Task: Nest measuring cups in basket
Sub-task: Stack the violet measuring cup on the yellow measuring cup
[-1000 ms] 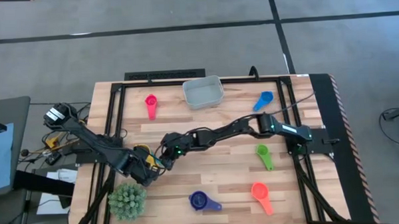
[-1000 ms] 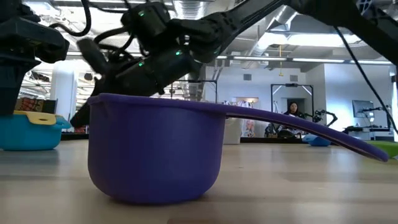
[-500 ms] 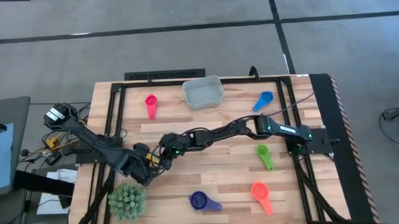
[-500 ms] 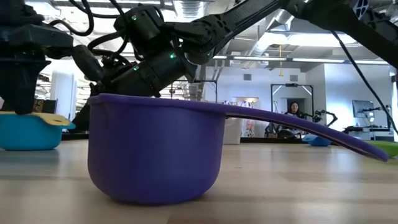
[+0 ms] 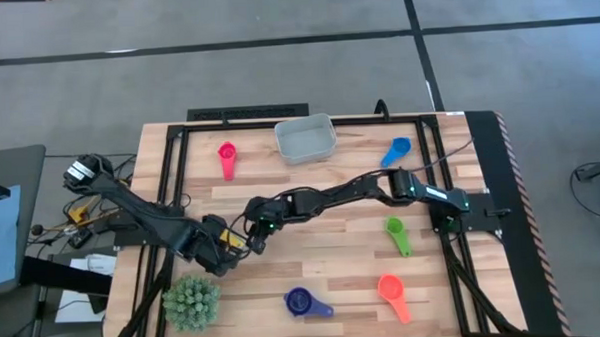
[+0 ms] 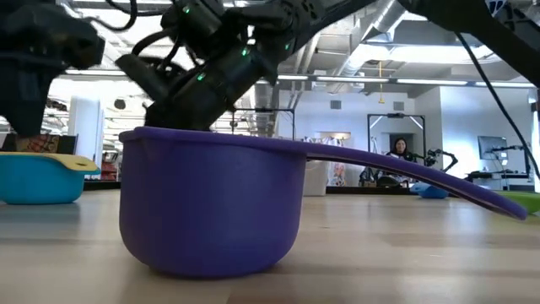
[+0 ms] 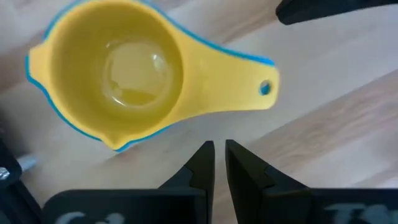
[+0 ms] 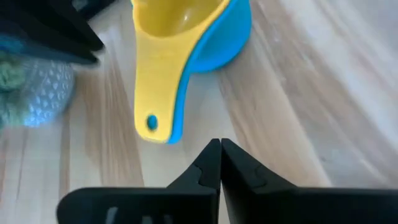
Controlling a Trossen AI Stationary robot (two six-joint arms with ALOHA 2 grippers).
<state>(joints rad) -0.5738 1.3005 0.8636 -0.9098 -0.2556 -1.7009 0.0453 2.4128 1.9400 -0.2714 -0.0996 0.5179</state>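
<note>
A yellow measuring cup [image 7: 124,74] sits nested inside a light blue one [image 8: 224,43]. The pair rests on its base on the wood at the table's left, also seen in the low view [image 6: 38,177]. My left gripper [image 7: 219,155] hovers shut just off the yellow bowl's side and touches nothing. My right gripper [image 8: 219,152] is shut, a little beyond the free end of the yellow handle [image 8: 152,121] and clear of it. In the high view both grippers [image 5: 223,251] [image 5: 248,233] meet over the pair and largely hide it. The basket [image 5: 306,139] stands at the far edge.
Single cups lie about: red [image 5: 227,156] far left, blue [image 5: 395,150] far right, green [image 5: 396,235] and orange [image 5: 391,294] at the right, dark blue [image 5: 305,303] near the front edge, filling the low view [image 6: 211,203]. A spiky green plant [image 5: 192,300] sits near left.
My right gripper has tipped, drawing back a little toward the table's right. My left gripper dipped toward the pair and has come up again. The yellow and light blue cups have shifted and turned a little.
</note>
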